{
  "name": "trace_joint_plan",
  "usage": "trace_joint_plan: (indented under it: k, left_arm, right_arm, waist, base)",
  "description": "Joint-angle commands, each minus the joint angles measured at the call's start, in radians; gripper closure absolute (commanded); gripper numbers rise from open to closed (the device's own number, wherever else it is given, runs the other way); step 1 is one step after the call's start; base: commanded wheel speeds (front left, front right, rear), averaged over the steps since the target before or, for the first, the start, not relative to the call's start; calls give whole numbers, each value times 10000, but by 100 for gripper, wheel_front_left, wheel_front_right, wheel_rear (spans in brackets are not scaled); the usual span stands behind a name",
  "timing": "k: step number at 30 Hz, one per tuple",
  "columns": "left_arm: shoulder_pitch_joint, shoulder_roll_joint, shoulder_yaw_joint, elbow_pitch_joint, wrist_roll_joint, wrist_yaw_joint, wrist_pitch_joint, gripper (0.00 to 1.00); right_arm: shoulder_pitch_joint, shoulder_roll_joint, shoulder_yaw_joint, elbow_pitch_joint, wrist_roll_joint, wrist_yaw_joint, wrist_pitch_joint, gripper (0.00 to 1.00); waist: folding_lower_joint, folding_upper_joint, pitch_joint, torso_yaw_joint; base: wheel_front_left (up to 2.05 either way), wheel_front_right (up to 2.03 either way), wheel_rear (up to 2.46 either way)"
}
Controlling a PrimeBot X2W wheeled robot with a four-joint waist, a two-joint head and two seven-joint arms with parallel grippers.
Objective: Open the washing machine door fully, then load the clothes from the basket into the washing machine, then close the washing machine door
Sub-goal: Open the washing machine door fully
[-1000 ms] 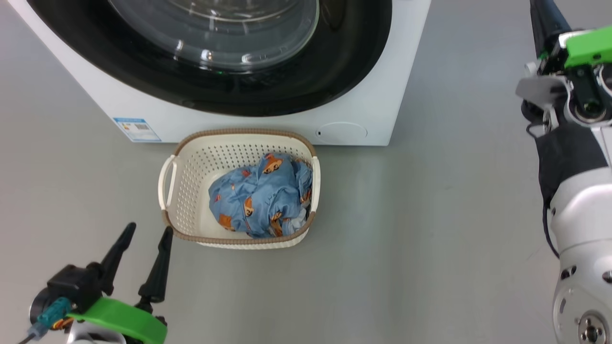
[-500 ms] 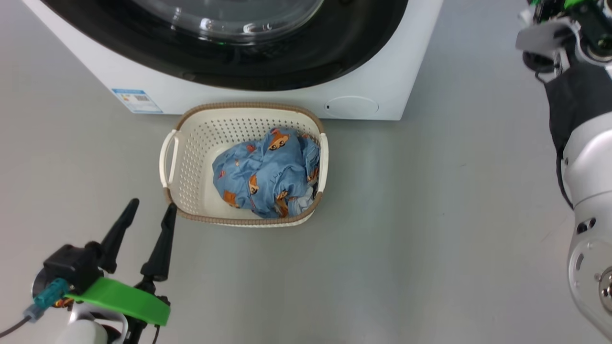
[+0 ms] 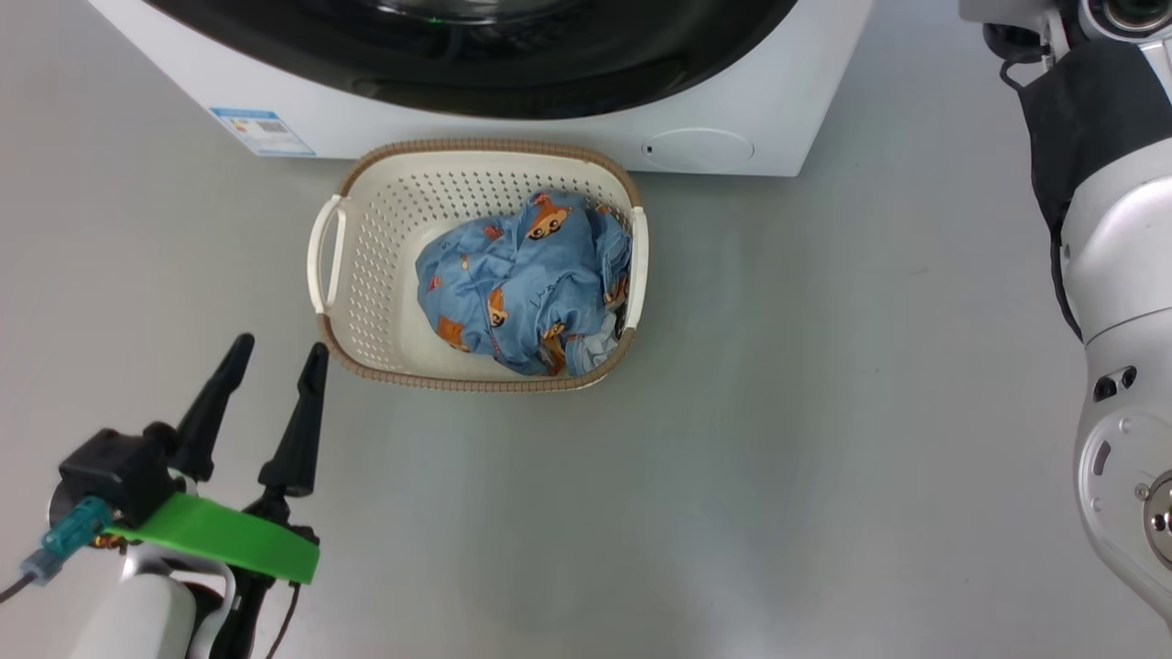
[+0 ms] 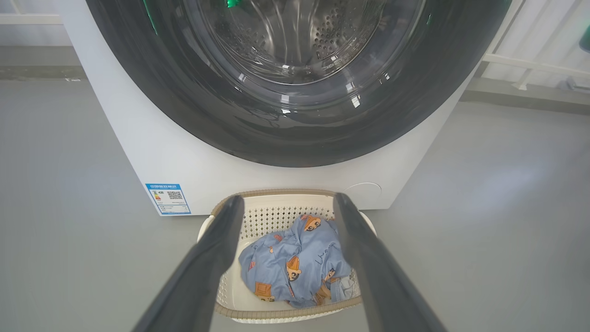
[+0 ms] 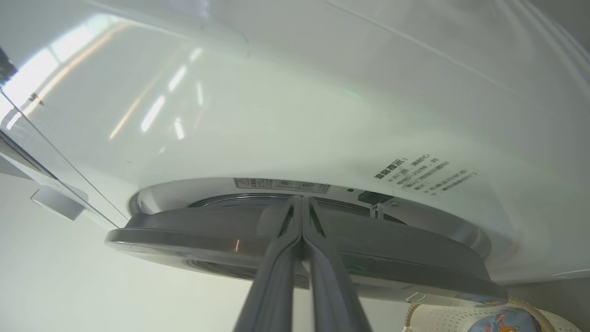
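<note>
Right wrist view: right gripper (image 5: 302,200), fingers pinched together, empty, tips at washing machine door (image 5: 184,235) rim, probably levering it open. Left gripper (image 3: 280,345) spread wide, parked near-left of basket (image 3: 485,146); clothes (image 3: 522,284) inside, right half.

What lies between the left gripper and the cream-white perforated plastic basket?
Bare grey floor only, per the head view: the left gripper is apart from the cream-white perforated plastic basket.

Left gripper (image 3: 279,351) low at left, fingers spread wide, pointing forward. Right gripper (image 5: 302,203) fingers pressed together; right arm (image 3: 1122,275) extended forward.
</note>
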Motion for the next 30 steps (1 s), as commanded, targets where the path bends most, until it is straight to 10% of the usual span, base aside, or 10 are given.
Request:
trace_joint_plan:
  k: [1,30]
  left_arm:
    - [-330,371,346,-229,-113,-27,-65,0]
    - [-868,310,107,-365,-485,-27,-65,0]
  right_arm:
    - [-404,300,61,-201,-148,17,-59,100]
    - [-1843,494,374,1306,-919,17,-561,100]
  waist:
    - [0,0,133,46]
    - [0,0,1071,496]
  base:
    - [0,0,0]
    - [0,0,0]
